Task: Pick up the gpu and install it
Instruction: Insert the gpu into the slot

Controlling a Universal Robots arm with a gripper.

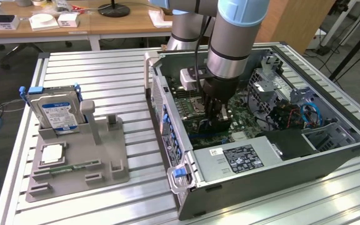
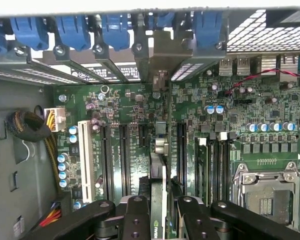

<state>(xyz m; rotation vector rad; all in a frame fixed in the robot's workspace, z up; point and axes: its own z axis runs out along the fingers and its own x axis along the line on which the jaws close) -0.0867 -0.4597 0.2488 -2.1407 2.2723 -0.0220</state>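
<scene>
My gripper is deep inside the open computer case, just above the green motherboard. It is shut on the gpu, which I see edge-on as a thin dark card between the black fingers. The card's pale metal end bracket reaches the case's rear wall, among the blue slot clips. The card runs along the long black expansion slots. I cannot tell whether its lower edge sits in a slot.
A CPU socket and capacitors lie beside the card. The power supply and drive cage fill the case's near end. On the exterior view's left, a grey fixture holds a hard drive and a memory stick.
</scene>
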